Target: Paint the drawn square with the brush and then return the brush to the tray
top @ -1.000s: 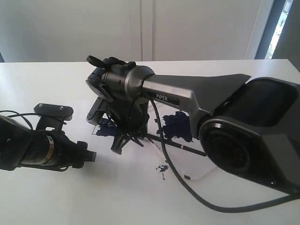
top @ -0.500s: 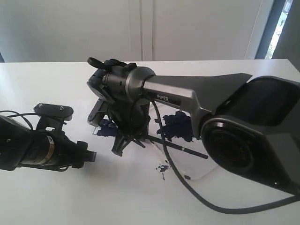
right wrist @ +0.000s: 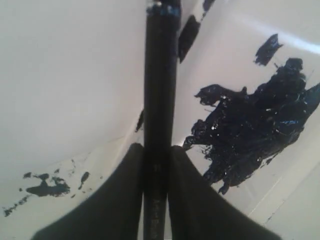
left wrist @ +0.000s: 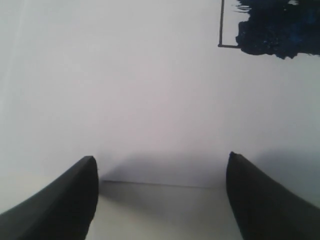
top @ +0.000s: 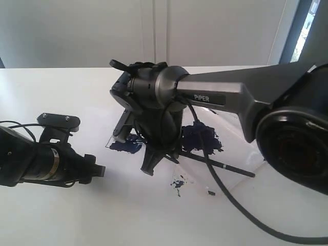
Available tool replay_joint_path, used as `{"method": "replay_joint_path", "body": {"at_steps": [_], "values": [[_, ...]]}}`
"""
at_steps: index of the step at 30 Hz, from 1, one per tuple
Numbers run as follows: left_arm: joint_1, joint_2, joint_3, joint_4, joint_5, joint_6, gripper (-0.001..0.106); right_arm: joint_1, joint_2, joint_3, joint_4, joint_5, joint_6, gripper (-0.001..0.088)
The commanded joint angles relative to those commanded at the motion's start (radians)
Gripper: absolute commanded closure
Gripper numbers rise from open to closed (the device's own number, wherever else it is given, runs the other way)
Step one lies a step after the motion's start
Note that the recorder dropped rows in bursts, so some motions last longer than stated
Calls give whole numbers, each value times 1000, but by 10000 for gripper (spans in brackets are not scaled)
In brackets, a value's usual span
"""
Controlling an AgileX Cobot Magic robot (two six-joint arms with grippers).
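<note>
One brush (top: 225,166): long, thin, black, round like a stick. Pinched tight between the right jaws, down low by the left edge of the tray (top: 233,154). Stick end slanting out to the right and near, over the tray. Painting tip hidden behind the right arm (top: 215,97); touching anything or not, hard to tell.

One tray: flat, clear plastic, round corners, low rim. One big dark blue blot (top: 202,137) in its middle, shiny and lumpy, with ragged edges.

One square (left wrist: 270,25): small, drawn with a thin black line on the white tabletop (top: 51,92), just left of the tray. Dark blue paint inside, patchy, with a strip of white showing beside the line.

One little splash (top: 178,183) of blue spots on the tabletop, on the near side of the tray.

Left jaws wide apart, nothing between them. Two dark, smooth, pointed fingers (left wrist: 65,200), high over bare white tabletop, left of the square and well apart from the brush.

Two arms in all, dark grey, hard and smooth. One thick black cable (top: 230,205) looping down from the right arm across the tabletop.
</note>
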Motion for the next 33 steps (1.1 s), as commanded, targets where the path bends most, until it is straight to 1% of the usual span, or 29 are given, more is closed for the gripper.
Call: {"method": "replay_joint_path", "body": {"at_steps": [4, 6, 15, 20, 25, 28, 33], "values": [[0, 0, 0, 0, -2, 0, 317, -17, -7, 54, -5, 0, 2, 868], [0, 0, 0, 0, -4, 0, 317, -20, -7, 65, -19, 0, 2, 868], [0, 0, 0, 0, -23, 3, 317, -16, -24, 67, -30, 0, 2, 868], [0, 0, 0, 0, -23, 3, 317, -16, -80, 67, -28, 0, 4, 868], [0, 0, 0, 0, -18, 3, 317, -20, -136, 69, -28, 0, 44, 868], [0, -19, 0, 0, -19, 3, 317, -33, -146, 76, -24, 0, 79, 868], [0, -82, 0, 0, -19, 3, 317, -52, -146, 100, -18, 0, 85, 868]]}}
